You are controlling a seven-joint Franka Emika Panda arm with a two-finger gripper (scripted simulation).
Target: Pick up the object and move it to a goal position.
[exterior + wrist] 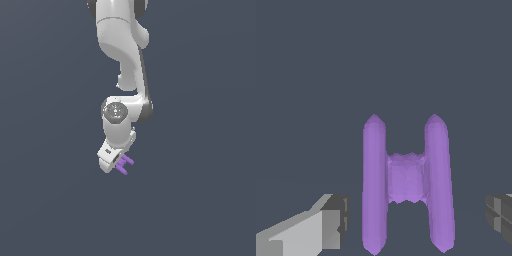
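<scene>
Purple and small, the piece (125, 164) shows at about four o'clock from our gripper (113, 161) in the exterior view, tucked just beside the white hand at the foot of the arm (122, 55). We cannot tell from there whether it rests on the grey ground (45, 200) or hangs clear of it.

In the wrist view, going left to right, we see our left finger (316, 231), then a gap, then the piece (406, 182) with its two rods standing parallel and a short crossbar between them, then another gap, then our right finger (500, 214). Our jaws stand wide apart, touching neither rod, so nothing is held yet.

We judge the risk lies in the closing. The piece sits nearer the left finger than the right, so that finger may meet its rod first and shove the piece sideways or twist it. If the pads catch only the rod tips, it may slip out on the lift.
</scene>
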